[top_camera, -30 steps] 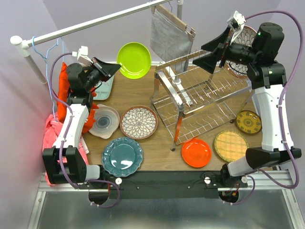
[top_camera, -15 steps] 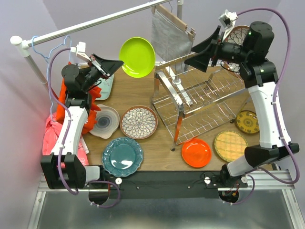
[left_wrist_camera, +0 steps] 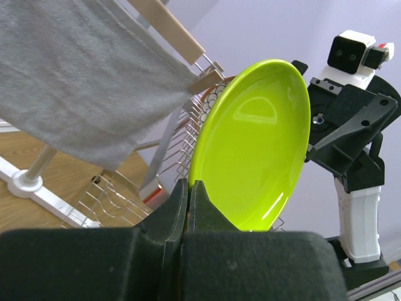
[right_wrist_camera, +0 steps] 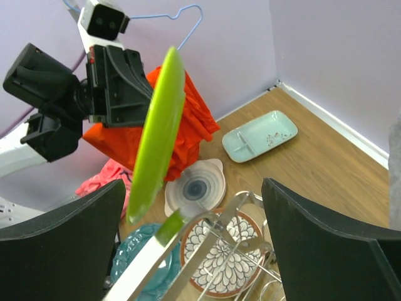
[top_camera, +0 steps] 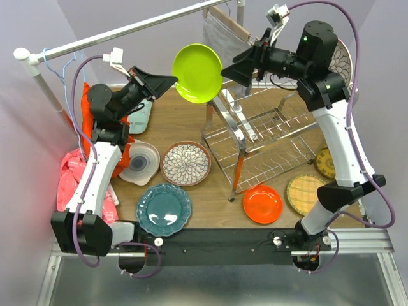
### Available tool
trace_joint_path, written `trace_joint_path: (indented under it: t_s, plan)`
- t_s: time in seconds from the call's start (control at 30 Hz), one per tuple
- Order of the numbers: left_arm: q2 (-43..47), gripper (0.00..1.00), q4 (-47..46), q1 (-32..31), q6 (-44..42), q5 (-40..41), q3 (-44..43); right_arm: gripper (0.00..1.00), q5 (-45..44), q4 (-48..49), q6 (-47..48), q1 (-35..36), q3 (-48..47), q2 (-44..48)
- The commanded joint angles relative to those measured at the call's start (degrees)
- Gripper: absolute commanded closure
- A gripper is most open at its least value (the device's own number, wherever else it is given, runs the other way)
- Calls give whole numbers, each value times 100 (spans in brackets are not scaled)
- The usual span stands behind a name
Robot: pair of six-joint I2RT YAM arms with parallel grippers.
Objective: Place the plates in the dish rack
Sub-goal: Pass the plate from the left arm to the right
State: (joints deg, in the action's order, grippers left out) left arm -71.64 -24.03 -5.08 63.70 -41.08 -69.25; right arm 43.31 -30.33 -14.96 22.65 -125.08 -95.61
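My left gripper (top_camera: 167, 80) is shut on the rim of the lime green plate (top_camera: 197, 73) and holds it tilted in the air over the left end of the dish rack (top_camera: 268, 137). In the left wrist view the fingers (left_wrist_camera: 202, 202) pinch the plate's (left_wrist_camera: 257, 157) lower edge. My right gripper (top_camera: 233, 67) is open just right of the plate. In the right wrist view (right_wrist_camera: 194, 213) the plate (right_wrist_camera: 156, 132) stands edge-on ahead of its left finger, apart from it. A floral plate (top_camera: 185, 163), teal (top_camera: 164, 209), orange (top_camera: 262, 204), yellow woven (top_camera: 308, 194), dark-yellow (top_camera: 333, 162) and white-grey swirl (top_camera: 139, 161) plates lie on the table.
A grey cloth on a wooden hanger (top_camera: 226, 38) hangs from the white rail (top_camera: 115, 35) behind the rack. A pale teal rectangular tray (top_camera: 143, 115) and orange-red cloth (top_camera: 86, 121) lie at the left. A second floral plate (top_camera: 342, 60) shows behind the right arm.
My left arm has carried the lime green plate up and to the right, over the rack's left end. My right arm has swung left towards the plate, its gripper staying open.
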Motion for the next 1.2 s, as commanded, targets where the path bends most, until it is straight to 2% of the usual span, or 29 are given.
trace_joint_path:
  t_s: [0.0, 0.23, 0.3, 0.33, 0.37, 0.43, 0.53, 0.57, 0.67, 0.8, 0.9, 0.93, 0.97, 1.07, 1.17]
  plan:
    - [141, 100, -146, -160, 55, 293, -132, 3, -586, -272, -60, 265, -316, -89]
    - [168, 100, -14, -204, -42, 451, -176, 6, -990, -325, 2, 494, -219, -54]
    - [176, 100, 30, -256, -94, 495, -228, 12, -1315, -334, 2, 626, -228, -63]
    - [194, 100, 126, -283, -121, 583, -238, 16, -1438, -334, 11, 678, -263, -80]
    - [203, 100, 170, -309, -156, 627, -255, 24, -1683, -334, 19, 775, -272, -89]
    - [255, 100, 433, -388, -340, 785, -334, 32, -1913, -360, 55, 863, -333, -133]
    - [369, 100, 610, -450, -481, 1075, -352, 50, -2230, -386, 63, 960, -403, -177]
    - [396, 100, 645, -459, -499, 1180, -352, 64, -2378, -395, 55, 969, -412, -177]
    - [501, 100, 750, -467, -595, 1339, -352, 83, -2607, -404, 116, 986, -421, -159]
    - [554, 100, 777, -476, -631, 1331, -343, 99, -2696, -404, 169, 986, -456, -116]
    - [624, 100, 436, -476, -588, 1147, -194, 99, -2644, -360, 248, 986, -526, -89]
    - [642, 97, 226, -476, -578, 1094, -98, 99, -2600, -316, 265, 978, -605, -72]
    - [668, 83, 154, -476, -587, 980, -71, 99, -2582, -290, 344, 986, -667, -54]
    - [739, 63, 109, -476, -745, 865, -53, 99, -2468, -193, 484, 986, -922, -10]
    - [897, 52, 118, -450, -973, 891, 26, 99, -2397, -140, 669, 986, -1027, 95]
